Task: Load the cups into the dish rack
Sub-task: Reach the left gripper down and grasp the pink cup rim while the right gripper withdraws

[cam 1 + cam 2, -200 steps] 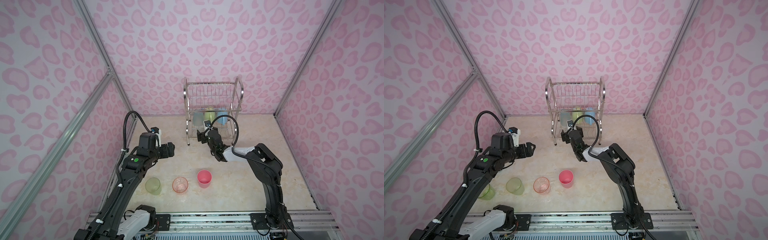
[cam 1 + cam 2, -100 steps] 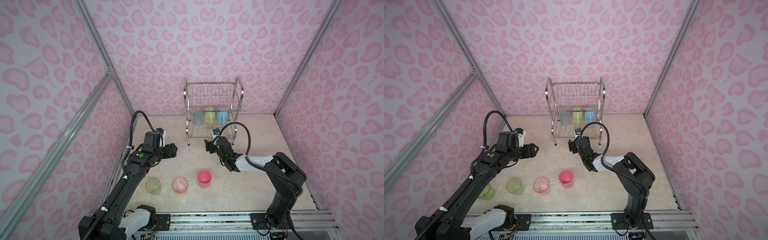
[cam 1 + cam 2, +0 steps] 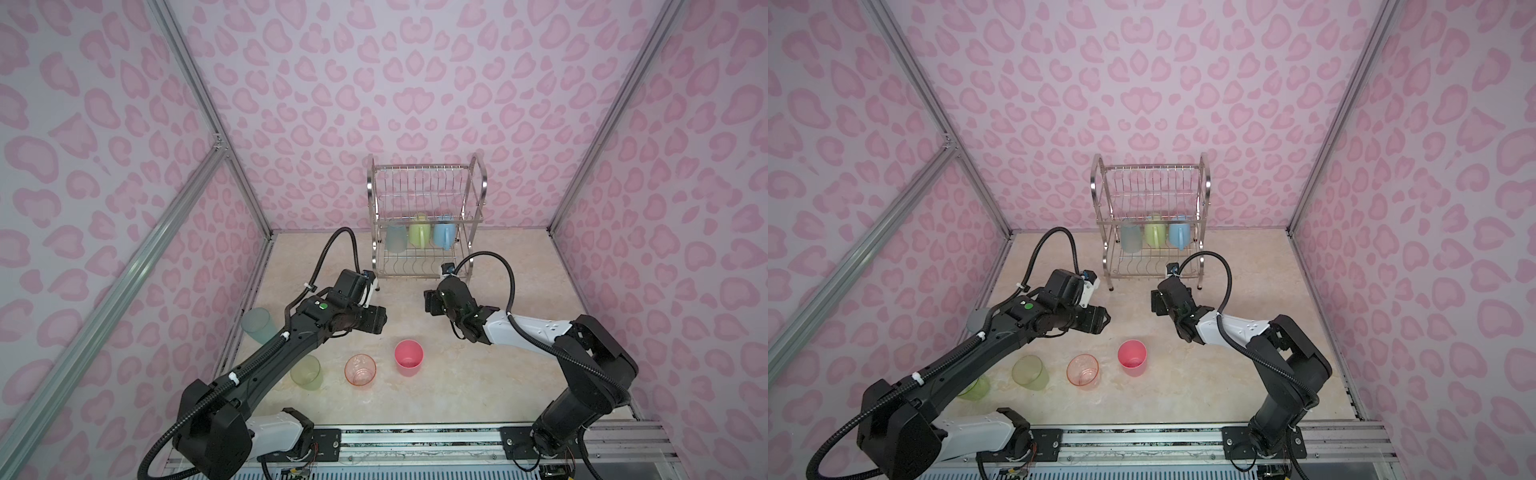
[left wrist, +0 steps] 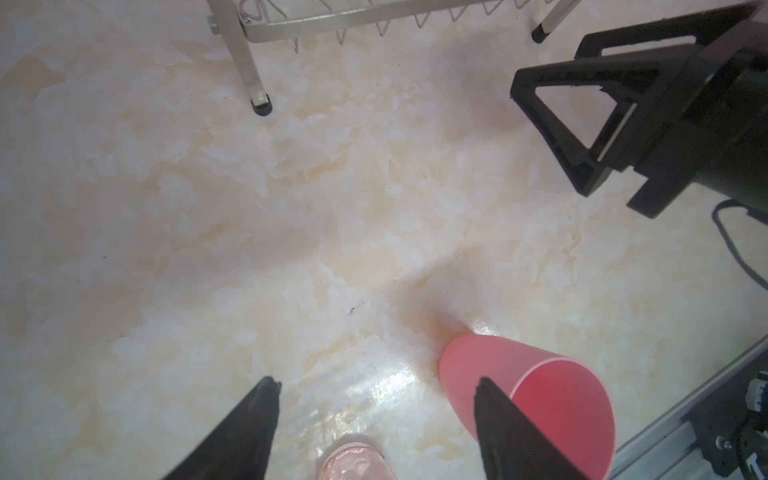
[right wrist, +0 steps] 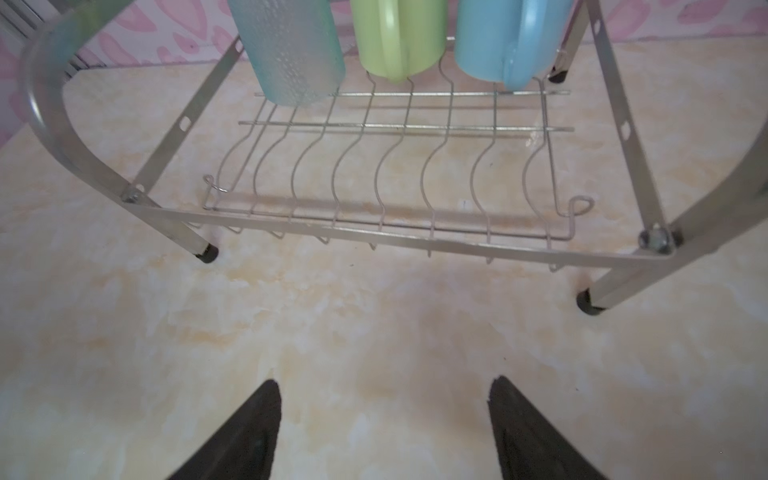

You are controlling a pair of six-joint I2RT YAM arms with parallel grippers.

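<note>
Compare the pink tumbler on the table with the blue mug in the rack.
The pink tumbler is handleless; the blue mug has a handle. The pink tumbler stands mouth-up on the table; the blue mug sits in the dish rack. Both are opaque cups.

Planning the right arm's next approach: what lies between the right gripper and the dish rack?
Nothing stands there. The right wrist view shows only bare marbled tabletop between the open right gripper and the dish rack.
</note>
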